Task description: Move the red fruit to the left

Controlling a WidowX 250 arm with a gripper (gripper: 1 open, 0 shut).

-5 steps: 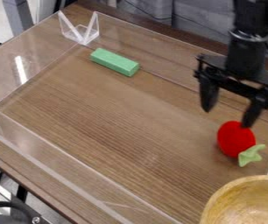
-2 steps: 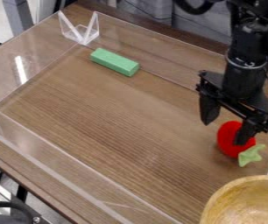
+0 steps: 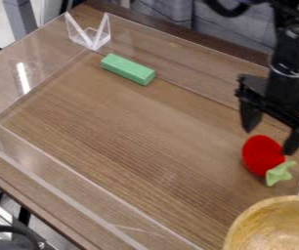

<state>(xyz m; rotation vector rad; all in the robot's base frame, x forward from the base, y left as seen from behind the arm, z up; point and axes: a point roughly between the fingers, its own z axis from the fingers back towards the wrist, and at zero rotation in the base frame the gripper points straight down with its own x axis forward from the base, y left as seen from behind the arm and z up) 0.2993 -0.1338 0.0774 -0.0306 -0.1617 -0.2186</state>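
we've got the gripper (image 3: pixel 277 134) pointing straight down just above the red fruit (image 3: pixel 262 153), jaws spread as wide as they go and nothing between them; we read that wide stance as room to straddle the fruit's body before closing; the red fruit sits on the tabletop (image 3: pixel 126 127) at the right side, near the clear wall (image 3: pixel 35 171) edge and just up from the wooden bowl (image 3: pixel 280 227); it lies on its side, we'd say, its long axis running diagonally, leafy green cap pointing down-right toward the bowl, rounded red end up-left under the gripper; the green block (image 3: pixel 129 69) rests well apart, far left at the back; that leaves open wood to the left for the move, in our judgement
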